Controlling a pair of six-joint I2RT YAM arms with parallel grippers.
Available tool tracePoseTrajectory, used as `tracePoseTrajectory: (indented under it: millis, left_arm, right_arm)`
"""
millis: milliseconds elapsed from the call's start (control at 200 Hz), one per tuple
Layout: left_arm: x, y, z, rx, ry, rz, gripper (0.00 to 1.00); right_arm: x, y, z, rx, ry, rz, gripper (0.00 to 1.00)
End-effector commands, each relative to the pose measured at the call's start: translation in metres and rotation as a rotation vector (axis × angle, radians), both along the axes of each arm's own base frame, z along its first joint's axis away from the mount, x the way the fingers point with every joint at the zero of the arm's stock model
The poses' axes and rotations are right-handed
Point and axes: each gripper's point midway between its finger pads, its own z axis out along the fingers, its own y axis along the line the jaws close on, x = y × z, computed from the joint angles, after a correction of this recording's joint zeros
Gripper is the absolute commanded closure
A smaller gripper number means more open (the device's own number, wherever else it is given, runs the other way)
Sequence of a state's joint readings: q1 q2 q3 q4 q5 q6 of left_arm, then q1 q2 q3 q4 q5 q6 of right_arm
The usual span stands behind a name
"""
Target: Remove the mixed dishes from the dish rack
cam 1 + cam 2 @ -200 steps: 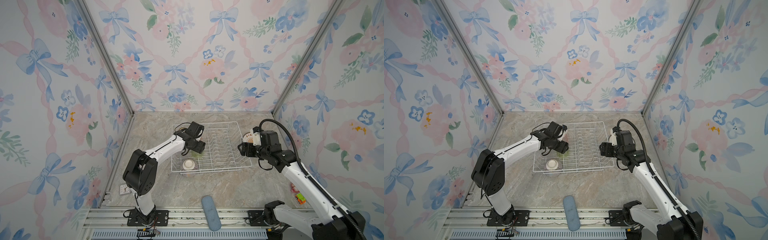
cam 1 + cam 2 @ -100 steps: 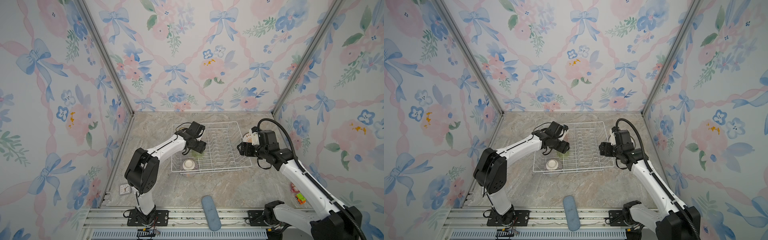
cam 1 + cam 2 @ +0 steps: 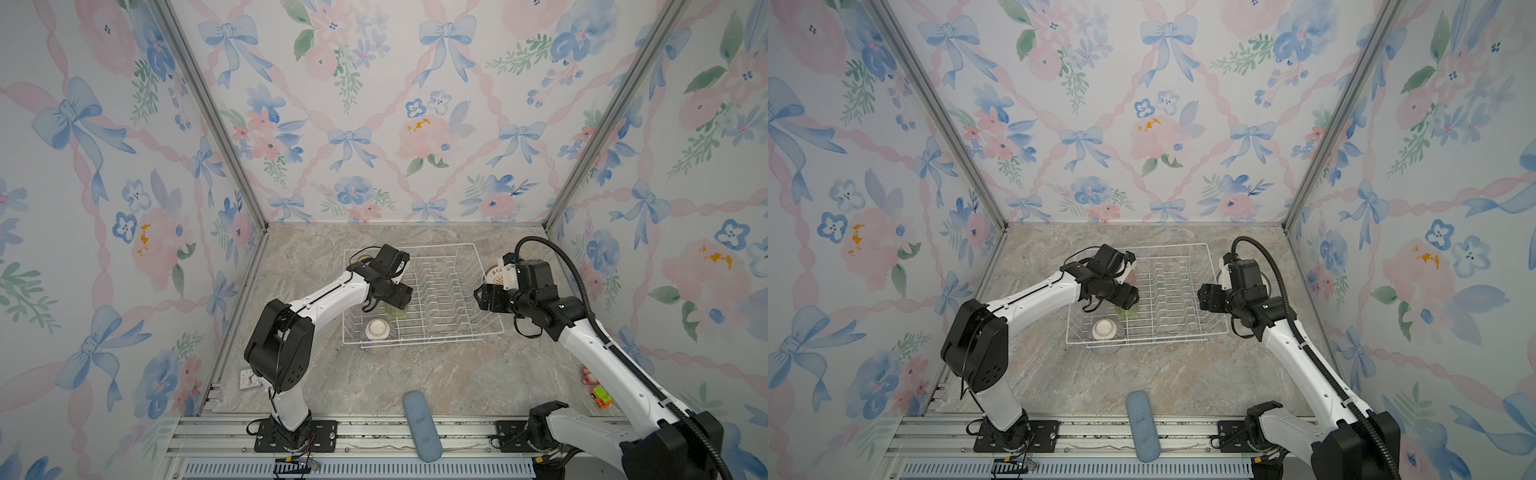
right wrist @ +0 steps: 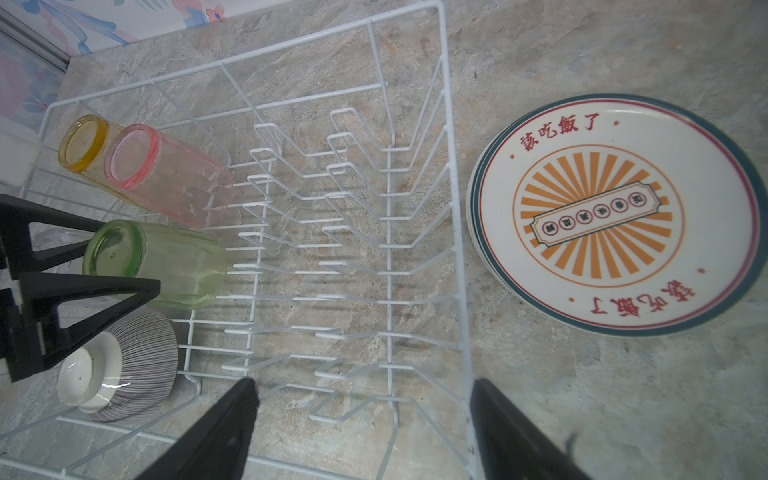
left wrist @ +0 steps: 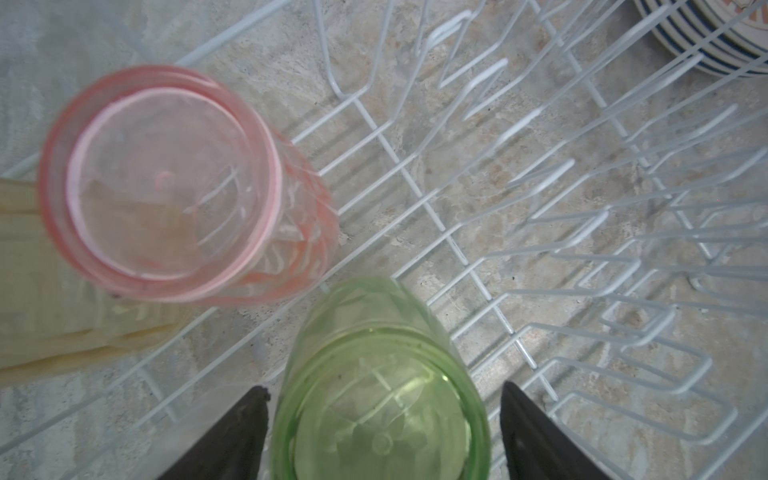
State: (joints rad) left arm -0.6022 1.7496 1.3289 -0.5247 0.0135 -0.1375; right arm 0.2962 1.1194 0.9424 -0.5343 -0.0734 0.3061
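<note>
With little moved in the past second, the left gripper (image 5: 382, 388) stands wide open astride the green tumbler (image 4: 166, 266) at the left end of the rack (image 3: 440, 291), mid-frame, gripping nothing yet, the right gripper (image 4: 363, 380) gapes empty, and the plates (image 4: 615, 216) right of the rack read 該吃飯了.

Yellow tumbler (image 5: 41, 311) cut off at frame edge, plates (image 5: 715, 45) cropped, green tumbler (image 3: 392, 309) plainly visible between fingertips

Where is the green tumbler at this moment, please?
In both top views the green tumbler stands in the left end of the dish rack, between the pink tumbler and the striped bowl.
</note>
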Motion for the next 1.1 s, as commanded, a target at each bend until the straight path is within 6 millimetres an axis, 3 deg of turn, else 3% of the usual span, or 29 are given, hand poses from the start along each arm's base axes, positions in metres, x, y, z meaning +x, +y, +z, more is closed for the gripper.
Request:
tracePoseTrajectory:
  millis: [0,455,985,1090]
  left_arm:
    - [-0.005,0.020,-0.001,0.079,-0.015,0.027,0.17]
    - [-0.013,0.003,-0.019,0.081,0.033,-0.027,0.18]
    - [-0.014,0.007,-0.036,0.127,0.070,-0.029,0.19]
    - [-0.015,0.008,-0.039,0.135,0.076,-0.027,0.24]
  right_arm:
    - [0.002,-0.001,0.000,0.000,-0.008,-0.009,0.17]
    - [0.000,-0.002,0.003,0.001,-0.011,-0.016,0.17]
    - [0.002,-0.002,-0.002,-0.003,-0.002,-0.013,0.16]
    - [0.002,-0.003,-0.004,-0.004,0.002,-0.016,0.16]
